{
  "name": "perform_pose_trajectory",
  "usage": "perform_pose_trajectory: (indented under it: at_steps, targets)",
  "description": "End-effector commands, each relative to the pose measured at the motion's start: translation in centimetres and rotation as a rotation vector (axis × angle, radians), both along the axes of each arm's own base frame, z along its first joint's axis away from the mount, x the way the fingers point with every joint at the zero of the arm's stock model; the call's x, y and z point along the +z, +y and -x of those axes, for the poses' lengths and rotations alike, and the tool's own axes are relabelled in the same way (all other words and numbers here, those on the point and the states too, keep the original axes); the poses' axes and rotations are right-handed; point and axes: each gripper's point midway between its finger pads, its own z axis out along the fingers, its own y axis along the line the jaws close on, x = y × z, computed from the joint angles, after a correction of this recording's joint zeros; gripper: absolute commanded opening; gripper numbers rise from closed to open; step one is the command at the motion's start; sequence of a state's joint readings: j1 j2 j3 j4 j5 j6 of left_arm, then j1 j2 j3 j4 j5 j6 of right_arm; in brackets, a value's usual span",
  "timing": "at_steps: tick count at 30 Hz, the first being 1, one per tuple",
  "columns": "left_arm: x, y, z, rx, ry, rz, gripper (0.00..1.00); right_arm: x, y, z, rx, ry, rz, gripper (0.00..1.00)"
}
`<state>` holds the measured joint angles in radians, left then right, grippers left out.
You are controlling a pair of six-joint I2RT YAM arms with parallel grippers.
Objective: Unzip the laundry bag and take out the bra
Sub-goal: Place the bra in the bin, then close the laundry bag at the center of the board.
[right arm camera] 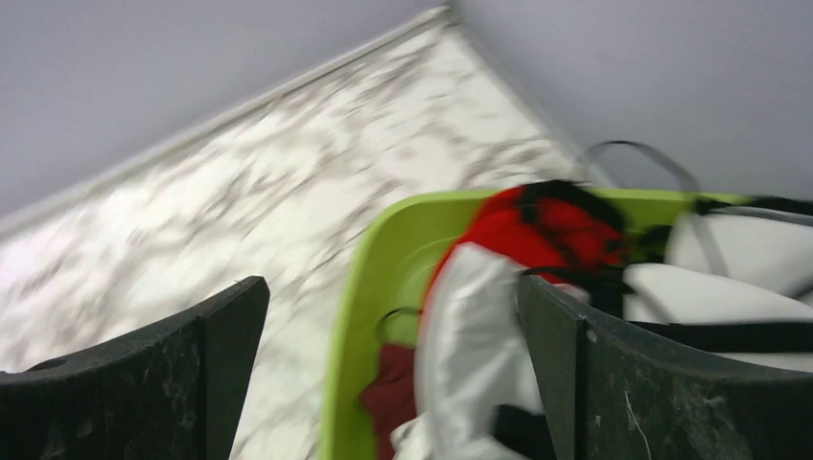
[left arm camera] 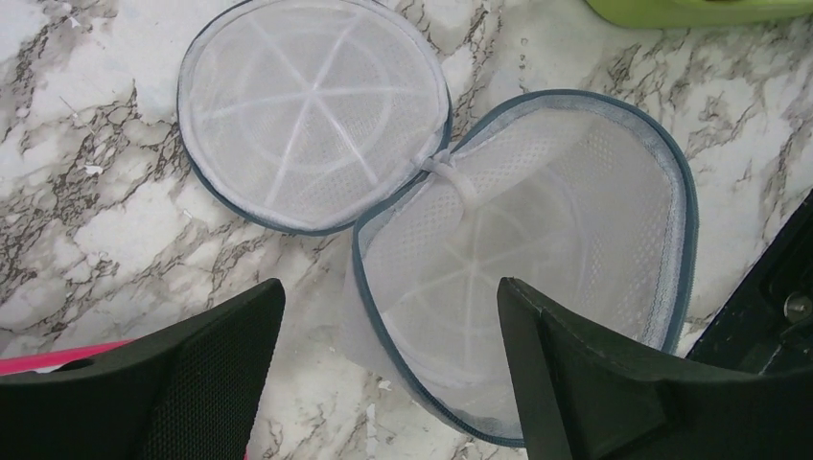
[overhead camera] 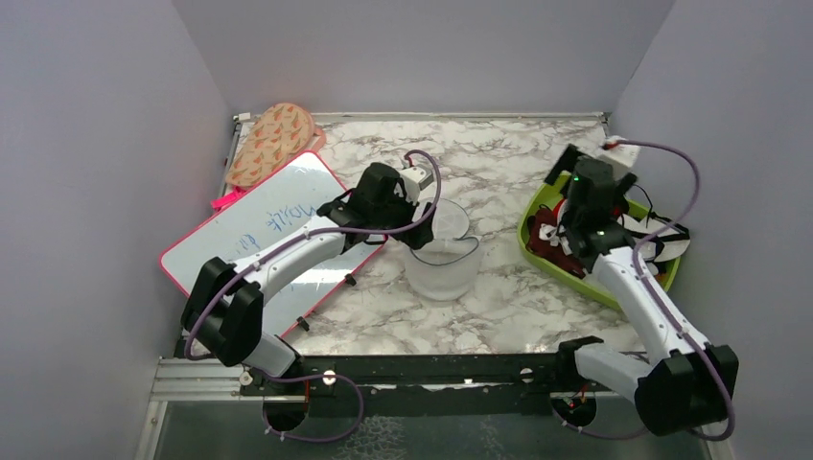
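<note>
A: Status of bag (left arm camera: pixel 537 240)?
B: Unzipped, on table (left arm camera: pixel 86 192), lid (left arm camera: pixel 312 105) flipped flat beside it. Only mesh visible inside. Left gripper (left arm camera: pixel 388 286) above it, fingers spread, holding nothing.
A: Location of bra (right arm camera: pixel 566 189)?
B: Probably the black fabric in tray (right arm camera: pixel 360 287), among red cloth (right arm camera: pixel 522 230) and white cloth (right arm camera: pixel 470 335). Too blurred to confirm. Right gripper (right arm camera: pixel 391 280) over tray, fingers apart, empty.
A: Procedure?
B: Judged near completion. Raise right gripper straight up, fingers wide, to avoid hooking fabric. Check both fingers free before swinging away. Leave bag untouched.
</note>
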<state>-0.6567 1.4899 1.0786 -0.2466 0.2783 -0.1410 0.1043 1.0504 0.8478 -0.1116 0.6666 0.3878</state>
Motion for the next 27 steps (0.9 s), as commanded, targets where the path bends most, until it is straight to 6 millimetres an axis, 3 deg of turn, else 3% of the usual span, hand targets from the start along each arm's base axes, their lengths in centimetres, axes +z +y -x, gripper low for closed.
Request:
perform_pose_trajectory:
  at_steps: [1, 4, 8, 13, 18, 22, 27]
  targets:
    - [1.4, 0.7, -0.6, 0.035, -0.081, 0.0, 0.81, -2.7, 11.8, -2.8, 0.462, 0.122, 0.171, 1.0]
    - [1.7, 1.2, -1.0, 0.062, -0.111, -0.012, 0.94, -4.9, 17.8, -1.7, 0.627, 0.194, 0.281, 1.0]
    - [2.4, 2.2, -1.5, 0.108, -0.176, -0.013, 0.99, -5.5, 22.9, 0.0, 0.857, 0.192, 0.221, 1.0]
    - [2.6, 2.5, -1.8, 0.118, -0.198, -0.014, 0.99, -4.2, 25.1, 1.2, 0.946, 0.152, 0.074, 1.0]
    - [0.7, 2.1, -1.7, 0.098, -0.146, -0.047, 0.99, -5.4, 26.5, 0.4, 1.033, 0.261, -0.039, 1.0]
    - [-1.1, 0.9, -1.2, 0.053, -0.069, -0.054, 0.85, -6.3, 27.7, -0.9, 1.155, 0.296, -0.133, 1.0]
    - [-0.9, 1.4, -1.5, 0.081, -0.084, -0.073, 0.79, -10.8, 27.8, -4.0, 1.155, 0.505, -0.076, 0.98]
